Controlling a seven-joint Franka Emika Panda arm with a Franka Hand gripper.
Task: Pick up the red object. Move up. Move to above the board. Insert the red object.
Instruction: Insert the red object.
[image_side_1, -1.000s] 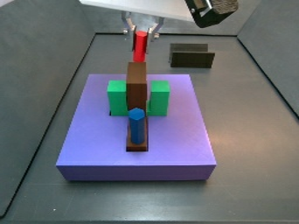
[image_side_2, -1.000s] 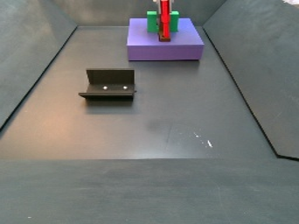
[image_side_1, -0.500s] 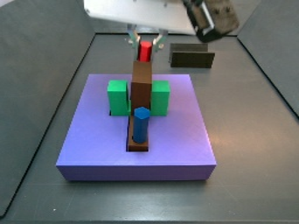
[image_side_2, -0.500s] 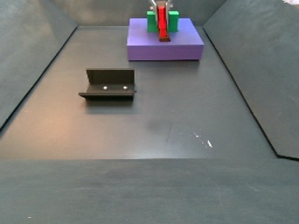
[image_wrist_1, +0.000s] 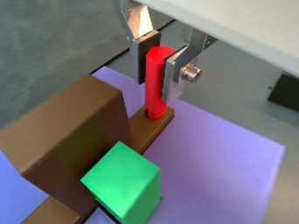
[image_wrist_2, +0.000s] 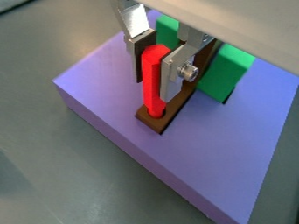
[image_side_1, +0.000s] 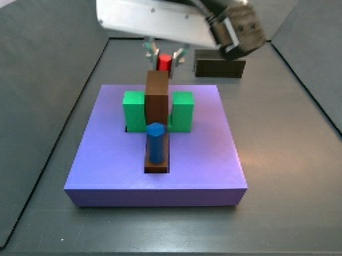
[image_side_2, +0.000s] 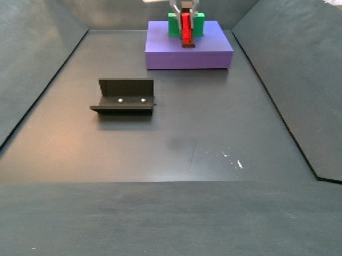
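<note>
Gripper (image_wrist_1: 160, 54) fingers (image_wrist_1: 179, 66) are pinching the red object (image_wrist_1: 156, 80) upright, its foot sitting in the brown slot on the board (image_wrist_2: 117, 96), apparently keeping it vertical for insertion.

Red object (image_wrist_1: 156, 80) bright red; board (image_wrist_2: 111, 109) lavender; gripper (image_wrist_2: 162, 63) over board, silver.

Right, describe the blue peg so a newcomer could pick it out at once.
Start at the lavender board. A brown strip along its middle carries an upright brown block; the blue peg stands before it. The slimmer red object stands behind the block, between the tool fingers.
</note>
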